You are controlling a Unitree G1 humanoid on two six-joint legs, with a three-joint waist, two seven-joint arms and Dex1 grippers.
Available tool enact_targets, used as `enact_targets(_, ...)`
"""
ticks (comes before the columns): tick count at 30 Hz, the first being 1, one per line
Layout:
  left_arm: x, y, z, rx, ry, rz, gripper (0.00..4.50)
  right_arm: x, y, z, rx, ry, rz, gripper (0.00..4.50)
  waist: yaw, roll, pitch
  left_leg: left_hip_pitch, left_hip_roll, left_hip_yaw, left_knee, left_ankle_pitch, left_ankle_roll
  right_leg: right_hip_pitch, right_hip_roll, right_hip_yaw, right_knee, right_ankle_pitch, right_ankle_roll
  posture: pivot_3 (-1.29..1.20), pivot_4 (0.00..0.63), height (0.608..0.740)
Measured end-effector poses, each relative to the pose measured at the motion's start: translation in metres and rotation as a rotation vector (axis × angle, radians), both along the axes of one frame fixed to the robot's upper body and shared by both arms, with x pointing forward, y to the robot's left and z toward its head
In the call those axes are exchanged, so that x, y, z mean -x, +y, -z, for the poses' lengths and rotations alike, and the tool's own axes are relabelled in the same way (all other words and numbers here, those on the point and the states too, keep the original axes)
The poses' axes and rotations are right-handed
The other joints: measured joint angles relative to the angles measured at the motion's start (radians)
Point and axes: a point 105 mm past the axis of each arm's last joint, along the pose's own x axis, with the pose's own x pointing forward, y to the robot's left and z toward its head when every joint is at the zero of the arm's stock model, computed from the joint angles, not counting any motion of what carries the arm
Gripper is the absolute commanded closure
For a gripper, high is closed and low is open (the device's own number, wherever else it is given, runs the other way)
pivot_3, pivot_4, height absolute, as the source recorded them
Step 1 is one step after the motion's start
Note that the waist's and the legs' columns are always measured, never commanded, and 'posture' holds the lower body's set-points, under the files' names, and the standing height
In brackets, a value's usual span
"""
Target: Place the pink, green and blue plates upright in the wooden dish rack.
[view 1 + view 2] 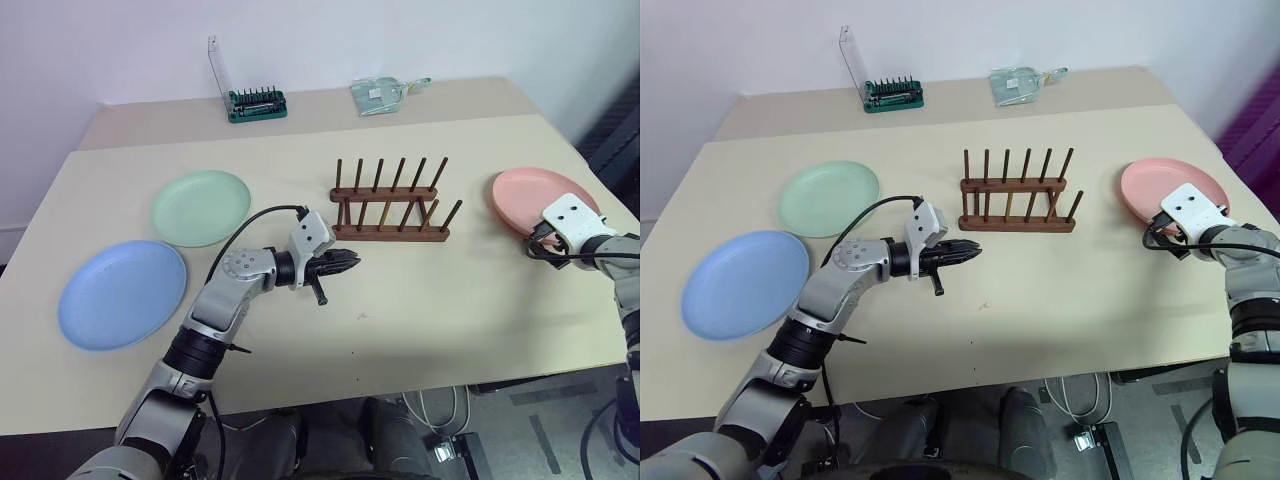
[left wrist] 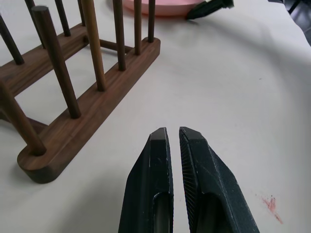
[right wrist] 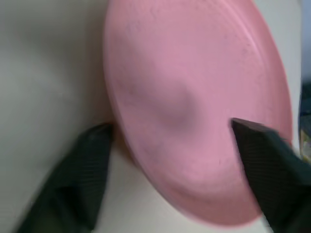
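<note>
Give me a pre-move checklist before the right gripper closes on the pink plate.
1. Right gripper open, one finger on each side of the pink plate: ok.
2. Plate rim seated between the fingers: cannot tell.
3. Wooden dish rack slots free: ok.
4. Left gripper shut, holding nothing, just in front of the rack's left end: ok.
5. Green plate and blue plate flat on the table, away from the rack: ok.

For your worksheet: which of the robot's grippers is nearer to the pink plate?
The right. The right gripper is at the pink plate, its open fingers straddling the near rim. The left gripper, shut, hangs in front of the wooden dish rack, well away.
</note>
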Motion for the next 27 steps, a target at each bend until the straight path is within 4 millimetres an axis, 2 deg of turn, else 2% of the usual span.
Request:
enact_targets(4, 0.001, 0.004, 0.004, -0.027, -0.001, -0.005, 4.16, -0.001, 0.004, 0.005, 0.012, 0.009, -0.043, 4.40, 0.001, 0.000, 0.000, 0.000, 0.000, 0.000, 0.000, 0.000, 0.000, 0.000, 0.000, 0.000, 0.000, 0.000, 0.000, 0.00, 0.150, 0.735)
enact_targets(11, 0.000, 0.006, 0.004, -0.036, -0.008, -0.014, 4.16, 0.003, 0.015, 0.002, 0.070, -0.065, -0.133, 4.46, 0.001, 0.001, 0.000, 0.000, 0.000, -0.001, 0.000, 0.000, 0.000, -0.001, 0.000, 0.000, 0.000, 0.000, 0.000, 0.00, 0.150, 0.735)
enact_targets(13, 0.000, 0.009, 0.003, -0.039, -0.016, -0.025, 4.16, 0.008, 0.021, -0.006, 0.073, -0.111, -0.172, 4.46, 0.003, 0.002, 0.001, -0.001, 0.000, -0.001, 0.000, 0.000, 0.000, -0.001, 0.000, 0.001, 0.000, 0.000, 0.000, 0.00, 0.150, 0.735)
enact_targets(15, -0.001, 0.015, 0.003, -0.045, -0.019, -0.044, 4.16, 0.013, 0.033, -0.032, 0.025, -0.200, -0.217, 4.46, 0.003, 0.004, 0.001, -0.002, 0.000, 0.000, 0.000, 0.000, 0.000, -0.002, 0.000, 0.001, 0.001, 0.000, 0.000, 0.00, 0.150, 0.735)
enact_targets(16, -0.002, 0.018, 0.002, -0.048, -0.022, -0.052, 4.16, 0.014, 0.041, -0.050, -0.070, -0.259, -0.223, 4.46, 0.000, 0.004, 0.001, -0.001, 0.000, 0.000, 0.000, 0.000, 0.000, -0.002, 0.000, 0.001, 0.001, 0.000, 0.000, 0.00, 0.150, 0.735)
enact_targets(17, -0.003, 0.019, 0.001, -0.050, -0.025, -0.057, 4.16, 0.016, 0.053, -0.075, -0.233, -0.334, -0.235, 4.46, -0.002, 0.006, 0.002, -0.001, 0.000, 0.000, 0.000, 0.000, 0.000, -0.002, 0.000, 0.002, 0.001, 0.000, 0.000, 0.00, 0.150, 0.735)
enact_targets(19, -0.003, 0.020, 0.001, -0.050, -0.028, -0.059, 4.16, 0.032, 0.088, -0.135, -0.533, -0.457, -0.373, 4.46, 0.001, 0.008, 0.002, -0.001, 0.001, -0.001, 0.000, 0.000, 0.000, -0.002, 0.001, 0.001, 0.001, 0.000, 0.000, 0.00, 0.150, 0.735)
enact_targets(21, -0.004, 0.020, 0.000, -0.048, -0.026, -0.059, 4.16, 0.054, 0.117, -0.170, -0.724, -0.480, -0.543, 4.46, 0.008, 0.006, 0.002, -0.001, 0.001, -0.003, 0.000, -0.002, 0.003, -0.001, 0.001, 0.000, 0.000, 0.000, 0.000, 0.00, 0.150, 0.735)
enact_targets(22, -0.004, 0.021, -0.001, -0.044, -0.027, -0.060, 4.16, 0.067, 0.132, -0.182, -0.828, -0.459, -0.643, 4.46, 0.010, 0.005, 0.003, -0.001, 0.001, -0.004, 0.000, -0.003, 0.005, 0.000, 0.001, -0.001, -0.001, 0.000, 0.000, 0.00, 0.150, 0.735)
enact_targets(24, -0.005, 0.023, -0.002, -0.041, -0.026, -0.064, 4.16, 0.081, 0.147, -0.190, -0.969, -0.395, -0.748, 4.46, 0.018, 0.004, 0.003, -0.001, 0.000, -0.005, 0.002, -0.003, 0.006, 0.002, 0.000, -0.002, -0.002, 0.000, 0.000, 0.00, 0.150, 0.735)
enact_targets(27, -0.006, 0.024, -0.003, -0.038, -0.026, -0.064, 4.16, 0.083, 0.155, -0.188, -1.133, -0.311, -0.776, 4.46, 0.027, 0.005, 0.003, -0.001, 0.000, -0.003, 0.002, -0.005, 0.008, 0.002, -0.001, -0.002, -0.003, 0.000, 0.000, 0.00, 0.150, 0.735)
